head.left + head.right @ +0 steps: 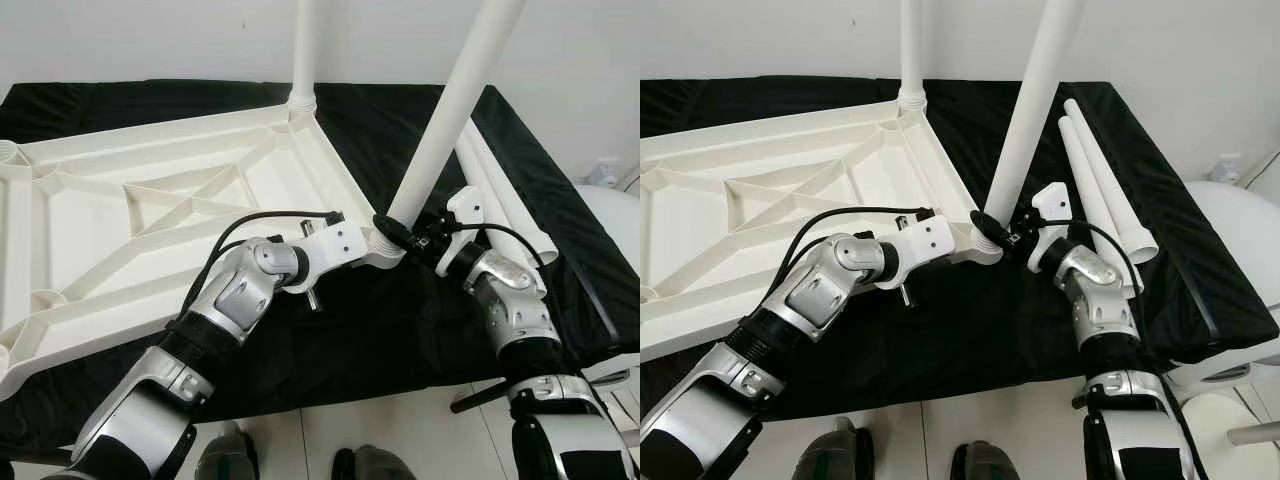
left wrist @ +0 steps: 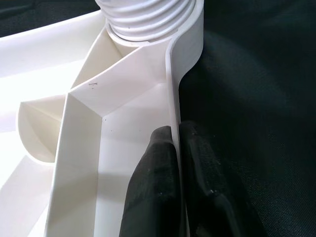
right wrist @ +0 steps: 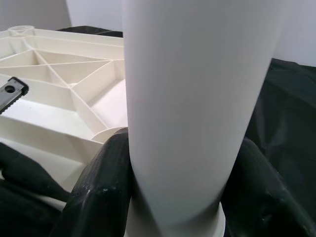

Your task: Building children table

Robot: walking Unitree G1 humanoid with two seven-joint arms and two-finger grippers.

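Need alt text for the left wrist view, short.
The left gripper is shut on the thin side wall of the white tabletop, which lies underside up with its ribs showing. Just ahead, the threaded end of a white table leg sits in the corner socket, with the black cloth alongside.

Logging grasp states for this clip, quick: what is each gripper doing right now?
Left gripper: shut on the tabletop's rim wall.
Right gripper: shut around the tilted table leg near its base.
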